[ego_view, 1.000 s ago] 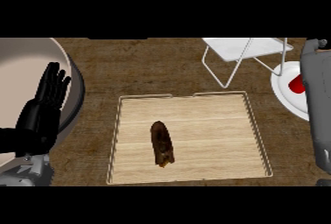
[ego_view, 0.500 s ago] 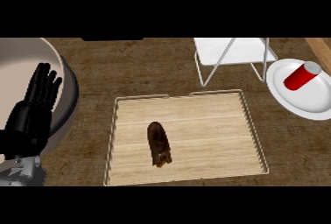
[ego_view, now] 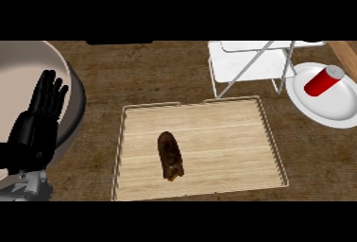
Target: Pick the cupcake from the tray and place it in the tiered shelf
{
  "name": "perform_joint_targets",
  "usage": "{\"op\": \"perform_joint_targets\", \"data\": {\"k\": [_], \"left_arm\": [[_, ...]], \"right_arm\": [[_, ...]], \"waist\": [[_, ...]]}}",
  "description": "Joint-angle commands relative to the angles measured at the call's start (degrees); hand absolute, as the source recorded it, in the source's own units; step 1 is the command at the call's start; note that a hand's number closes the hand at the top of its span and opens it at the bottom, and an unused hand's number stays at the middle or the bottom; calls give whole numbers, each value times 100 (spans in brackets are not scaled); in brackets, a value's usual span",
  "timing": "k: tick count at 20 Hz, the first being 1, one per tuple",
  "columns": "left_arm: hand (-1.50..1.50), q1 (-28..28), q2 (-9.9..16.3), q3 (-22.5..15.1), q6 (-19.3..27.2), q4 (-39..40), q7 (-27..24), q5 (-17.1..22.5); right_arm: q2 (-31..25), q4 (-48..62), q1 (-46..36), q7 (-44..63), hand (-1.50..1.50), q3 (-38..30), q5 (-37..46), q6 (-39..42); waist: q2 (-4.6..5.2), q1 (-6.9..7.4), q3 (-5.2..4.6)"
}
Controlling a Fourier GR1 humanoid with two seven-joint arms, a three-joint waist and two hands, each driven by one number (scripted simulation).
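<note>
On the wooden tray (ego_view: 230, 118) at centre, the cupcake (ego_view: 170, 155) lies as a dark elongated shape, its long axis running twelve to six. The white tiered shelf (ego_view: 241, 64), its destination, stands just beyond the tray at one o'clock. At nine o'clock my left hand (ego_view: 38, 120) rests, fingers straight and holding nothing. My right hand is out of view. A red can (ego_view: 323, 81) lies on a plate (ego_view: 335, 111) at two o'clock.

We note a dark wood-grain tabletop (ego_view: 140, 71) as the supporting surface. At the right edge we see a white plate (ego_view: 335, 108) with a red can (ego_view: 323, 82) lying tilted on it. At the left edge we see part of a large round grey-rimmed vessel (ego_view: 28, 66). A light wooden strip (ego_view: 346, 51) crosses the upper right corner.
</note>
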Motion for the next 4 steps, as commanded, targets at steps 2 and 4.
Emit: {"op": "perform_joint_targets", "data": {"k": [2, 4], "left_arm": [[0, 402, -88, 29, 51, 382, 55, -88], [0, 322, -152, 63, -44, 680, -214, -36]], "right_arm": [[-237, -295, 640, -290, -150, -516, -639, 543], [-256, -522, 937, -335, -150, -676, -831, 723]], "waist": [[78, 44, -84], [84, 3, -87]]}}
